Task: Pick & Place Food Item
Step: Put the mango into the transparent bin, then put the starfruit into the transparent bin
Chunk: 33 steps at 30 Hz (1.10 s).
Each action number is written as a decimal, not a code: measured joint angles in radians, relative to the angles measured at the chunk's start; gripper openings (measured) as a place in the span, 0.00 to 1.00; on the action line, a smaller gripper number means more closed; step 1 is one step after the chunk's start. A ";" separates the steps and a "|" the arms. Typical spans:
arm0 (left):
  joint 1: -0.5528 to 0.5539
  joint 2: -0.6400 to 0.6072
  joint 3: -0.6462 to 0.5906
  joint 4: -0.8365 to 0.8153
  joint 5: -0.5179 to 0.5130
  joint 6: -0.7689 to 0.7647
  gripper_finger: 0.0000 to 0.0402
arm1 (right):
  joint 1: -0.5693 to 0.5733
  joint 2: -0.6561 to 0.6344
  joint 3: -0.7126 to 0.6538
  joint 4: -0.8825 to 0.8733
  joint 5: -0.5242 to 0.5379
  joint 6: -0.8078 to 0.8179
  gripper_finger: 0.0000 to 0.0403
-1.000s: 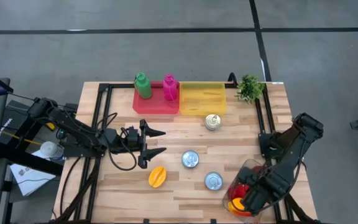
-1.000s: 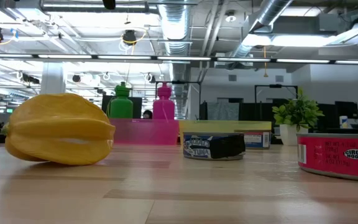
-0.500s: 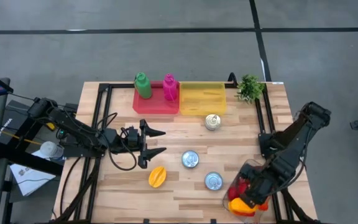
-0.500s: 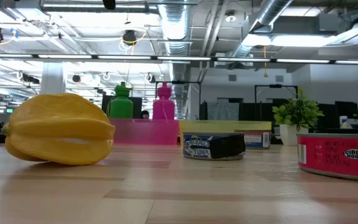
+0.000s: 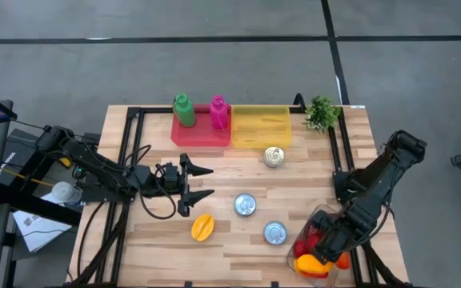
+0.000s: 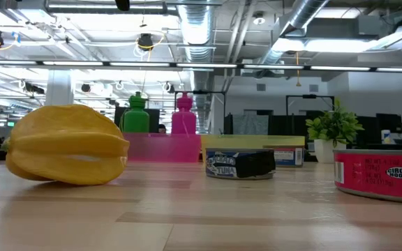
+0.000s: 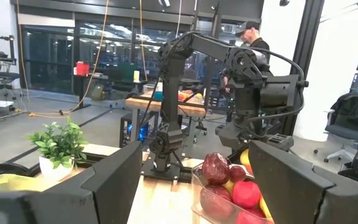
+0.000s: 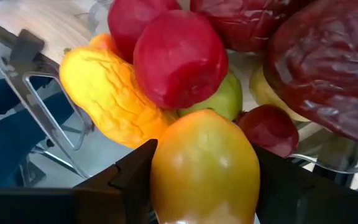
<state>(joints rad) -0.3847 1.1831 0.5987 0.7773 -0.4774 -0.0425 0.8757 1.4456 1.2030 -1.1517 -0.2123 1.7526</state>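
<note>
**Right claw down at a mango in the fruit bowl**

While the left claw [image 5: 201, 183] is waiting with its fingers spread wide and empty above the starfruit [image 5: 202, 227], the right claw [image 5: 317, 258] is working over the clear bowl [image 5: 304, 226] at the worktop's [image 5: 238, 240] near right corner. In the right wrist view its two dark fingers [image 8: 126, 180] are sitting either side of a yellow-orange mango [image 8: 204, 167], flush against its flanks, so it is looking like a grip on the fruit, with the rest of the heap just behind it: a red apple [image 8: 178, 59], a wrinkled orange piece [image 8: 114, 102] and dark red fruit.

Against the frames from a second ago, the right arm's elbow is swinging outward and the wrist is drawing back toward the bowl's near edge, and an orange patch is now showing more clearly at the claw from above. That is reading as the pick being made and the lift not yet starting. The cans, the starfruit, the bottles and the two trays are all lying exactly where they were, and the left arm is not budging.
</note>
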 joint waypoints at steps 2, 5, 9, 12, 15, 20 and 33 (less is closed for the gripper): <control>0.000 0.000 0.000 0.000 0.000 0.000 0.71 | 0.000 0.000 0.000 -0.003 0.000 0.002 0.56; 0.000 0.000 0.000 0.000 0.000 0.000 0.71 | -0.005 0.000 0.000 0.000 0.000 0.002 0.60; 0.000 0.000 0.000 0.000 0.000 0.000 0.71 | -0.020 0.017 0.000 -0.004 0.000 -0.006 0.63; 0.000 0.000 0.000 0.000 0.000 0.000 0.71 | -0.023 0.040 0.000 -0.004 0.002 -0.030 0.63; 0.000 0.000 0.000 -0.001 0.000 0.000 0.71 | -0.032 0.057 0.000 -0.001 -0.002 -0.062 0.63; 0.000 -0.016 0.000 -0.022 0.000 -0.002 0.71 | -0.072 0.059 0.039 -0.018 -0.030 -0.139 0.63; -0.087 -0.216 0.000 -0.564 0.015 -0.168 0.71 | -0.185 0.058 0.220 -0.138 0.035 -0.432 0.63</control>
<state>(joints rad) -0.4717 0.9675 0.5987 0.2138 -0.4622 -0.2104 0.6904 1.5032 1.4233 -1.2893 -0.1772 1.3201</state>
